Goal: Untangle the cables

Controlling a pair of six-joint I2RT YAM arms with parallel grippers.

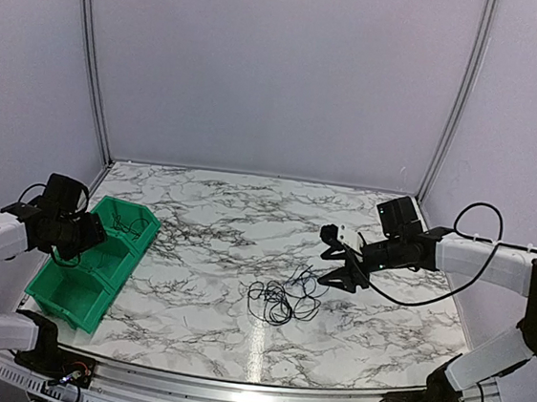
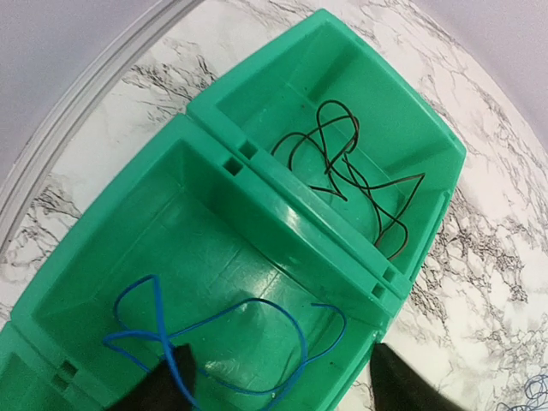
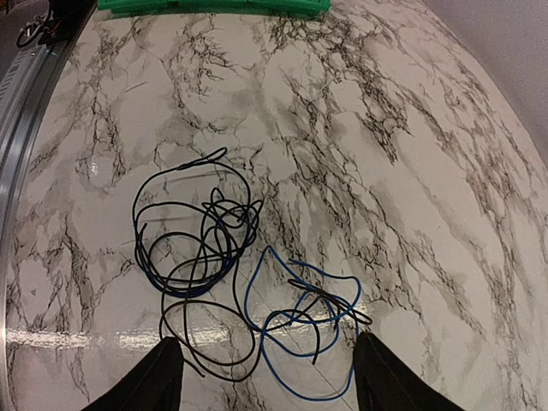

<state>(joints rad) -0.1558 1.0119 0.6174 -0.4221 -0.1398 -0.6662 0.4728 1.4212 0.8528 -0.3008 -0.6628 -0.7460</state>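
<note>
A loose tangle of cables (image 1: 282,300) is seen lying on the marbled surface (image 1: 239,208), near the middle and toward the near edge, well apart from the green bin (image 1: 76,291) set at the left side. In the right wrist view the tangle is made up of black loops on one side and blue loops on the other, and the two are crossed over one another where they meet. The right gripper (image 1: 332,258) is held just beside the tangle, on its right in the top view. Its fingers are spread wide and nothing is held between them. The lower loops are seen in and ahead of the gap, and it cannot be told whether the fingertips touch the surface or any strand. The left gripper (image 2: 278,355) is held over the bin, its fingers likewise parted with nothing clamped between them. A blue cable (image 2: 257,301) is laid in loose loops in the compartment directly beneath it. One strand runs right up to a fingertip, though contact there cannot be told. A black cable (image 2: 336,163) is coiled in the adjoining compartment, farther from the gripper, and the two are kept apart by the divider wall
</note>
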